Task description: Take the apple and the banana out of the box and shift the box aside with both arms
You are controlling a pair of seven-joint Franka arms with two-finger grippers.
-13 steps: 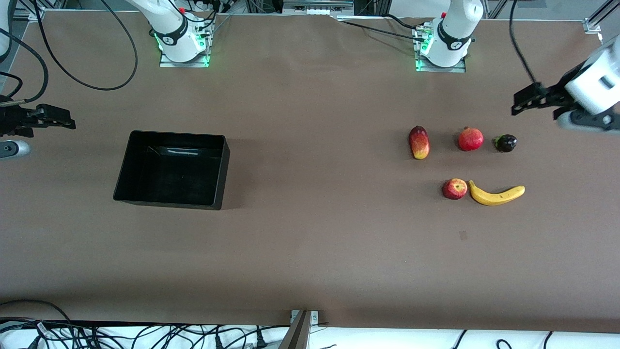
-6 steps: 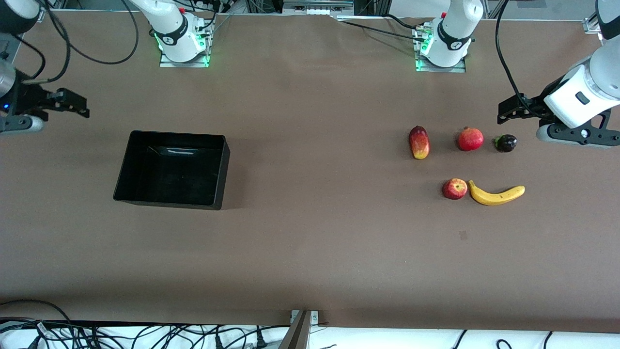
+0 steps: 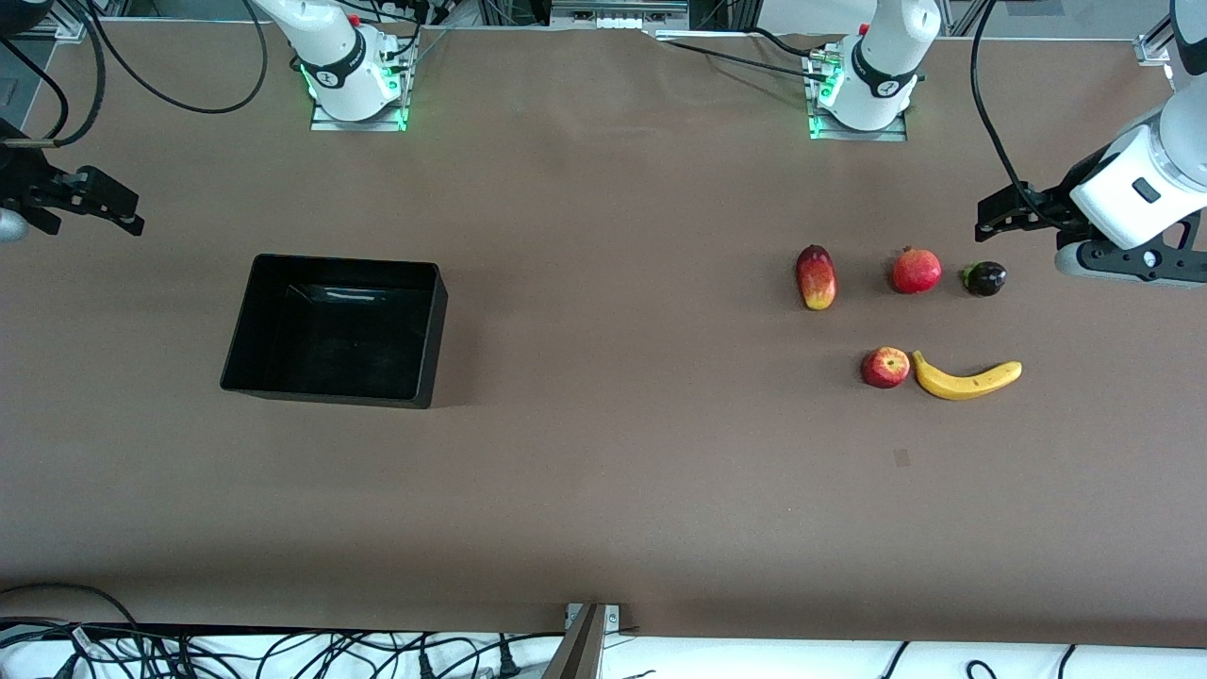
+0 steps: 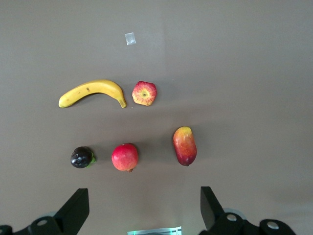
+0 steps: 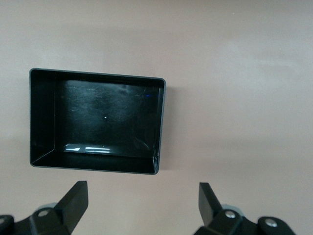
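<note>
The red apple with yellow patches (image 3: 884, 367) lies just beside the tip of the curved yellow banana (image 3: 967, 379) toward the left arm's end of the table. Both show in the left wrist view, the apple (image 4: 145, 93) and the banana (image 4: 93, 92). The empty black box (image 3: 335, 330) sits toward the right arm's end and also shows in the right wrist view (image 5: 98, 117). My left gripper (image 3: 1014, 209) is open and empty, up over the table near the dark fruit; it also shows in its wrist view (image 4: 143, 208). My right gripper (image 3: 104, 203) is open and empty over the table's end, apart from the box; it also shows in its wrist view (image 5: 142, 200).
A red-yellow mango (image 3: 816, 276), a red pomegranate (image 3: 917, 271) and a small dark fruit (image 3: 984, 278) lie in a row farther from the front camera than the apple and banana. A small pale mark (image 3: 901, 457) is on the table.
The left gripper has shifted a little toward the fruits. The right gripper swung toward the box, then back toward the table's end. Fruits and box have not moved.
</note>
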